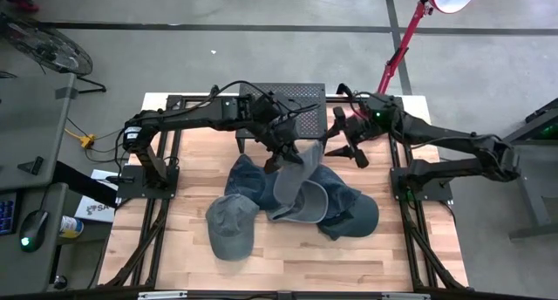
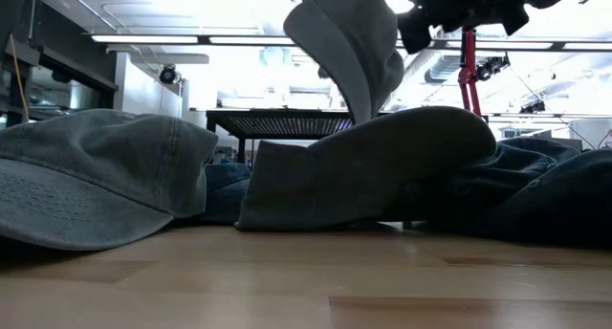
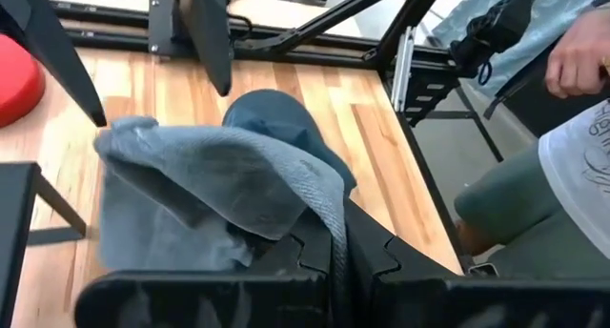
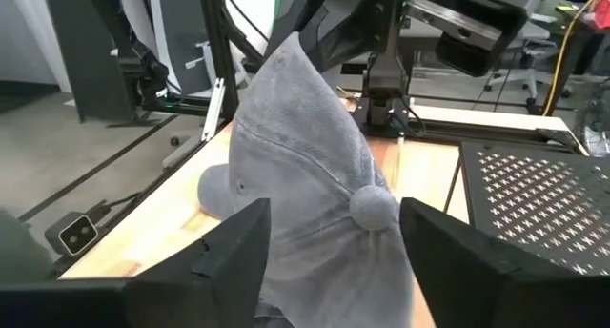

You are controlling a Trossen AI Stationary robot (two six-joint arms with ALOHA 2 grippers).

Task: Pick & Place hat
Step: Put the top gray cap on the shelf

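Right wrist view: the right hand (image 4: 329,242) stands released, its fingers wide on either side of the grey hat (image 4: 305,175), which hangs directly ahead and close, long axis running up to the left hand (image 1: 277,153). That hand is clenched on the hat's rim, holding it above the counter (image 1: 288,256).

The hat (image 1: 296,173) lifted over the table is plain light grey, with a grey button on its crown; a faded grey-green cap (image 1: 231,226) lies on the pale, striped wooden tabletop (image 1: 288,261); the other caps (image 1: 349,208) in the pile are dark blue; both arms are black; the perforated tray (image 1: 283,92) is black; the lamp stand (image 1: 403,47) is red.
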